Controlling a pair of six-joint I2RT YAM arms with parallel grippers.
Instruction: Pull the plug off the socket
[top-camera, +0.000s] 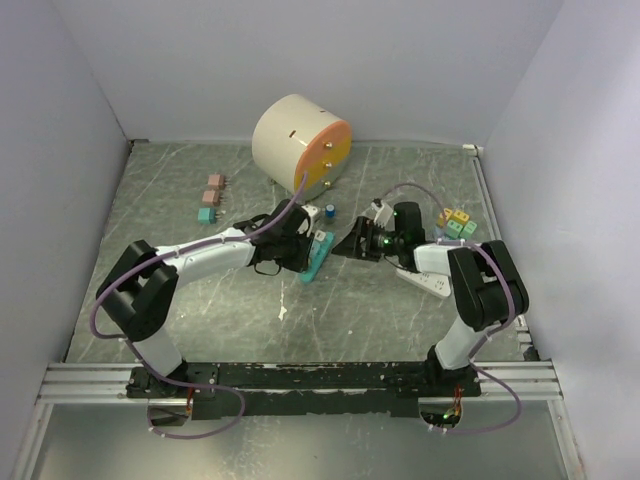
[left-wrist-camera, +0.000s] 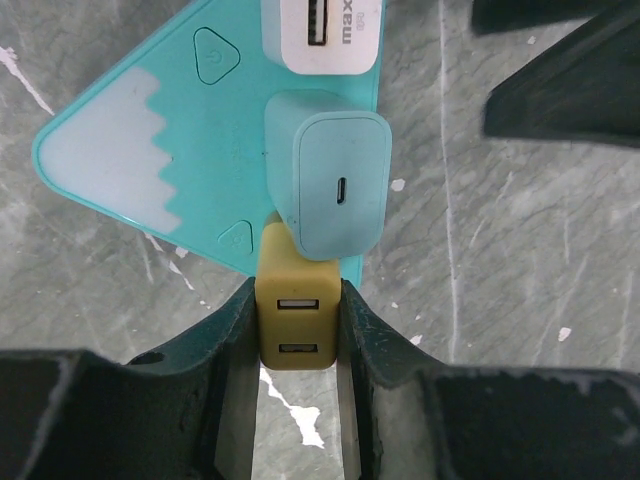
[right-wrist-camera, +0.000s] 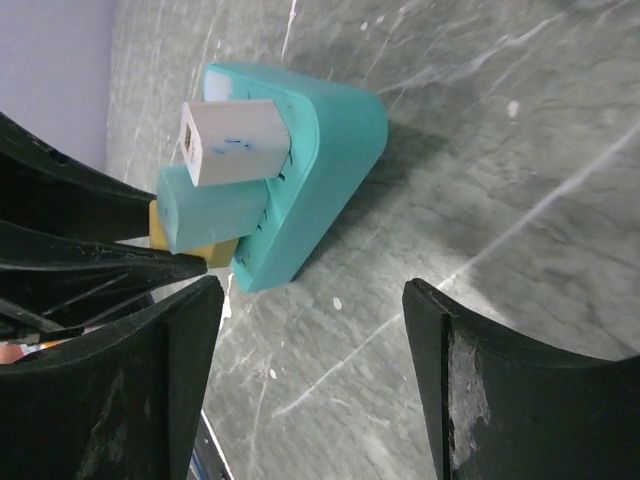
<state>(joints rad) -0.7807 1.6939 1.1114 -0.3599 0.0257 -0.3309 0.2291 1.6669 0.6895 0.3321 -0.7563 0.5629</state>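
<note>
Left wrist view, nearest first: the left gripper (left-wrist-camera: 296, 325) is closed on the yellow plug (left-wrist-camera: 295, 262), its fingers (left-wrist-camera: 232, 350) flat on the two side faces and the USB ports facing the camera. Beyond it, a blue plug (left-wrist-camera: 335, 185) and a white plug (left-wrist-camera: 320, 30) sit in the same teal socket (left-wrist-camera: 205, 135), which lies mid-table (left-wrist-camera: 520, 260). The right gripper (right-wrist-camera: 315, 290) stands wide with nothing between its jaws, the socket just ahead and to one side. Judged step: extraction of the yellow plug. Pull straight along the pin axis, away from the socket face, without twisting. The blue plug overlaps the yellow one in this view, contact not discernible, so a tilted pull could snag it. The socket looks free to slide, so the right gripper would probably need to brace it first. Pose: the left arm (top-camera: 200, 255) and right arm (top-camera: 475, 280) reach forward from their bases and bend inward, wrists low, meeting at the socket from opposite sides.
</note>
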